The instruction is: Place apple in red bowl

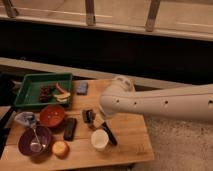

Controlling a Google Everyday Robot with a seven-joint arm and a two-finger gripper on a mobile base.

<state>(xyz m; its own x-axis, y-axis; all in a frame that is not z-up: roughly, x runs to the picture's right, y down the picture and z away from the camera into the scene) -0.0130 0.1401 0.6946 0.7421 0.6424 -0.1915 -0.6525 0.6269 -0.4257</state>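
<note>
The apple (60,148), small and yellow-orange, lies on the wooden table (127,137) near the front left, right of the purple bowl. The red bowl (52,116) sits just behind it, in front of the green tray. My white arm reaches in from the right over the middle of the table. My gripper (104,119) is at the arm's lower end, mostly hidden by the arm, above the dark objects and well right of the apple and the red bowl. Nothing shows in its hold.
A green tray (44,90) with food pieces stands at the back left, with a blue sponge (82,88) beside it. A purple bowl with a spoon (35,141), a white cup (99,140), a black bar (69,128) and dark tools (107,134) lie on the table.
</note>
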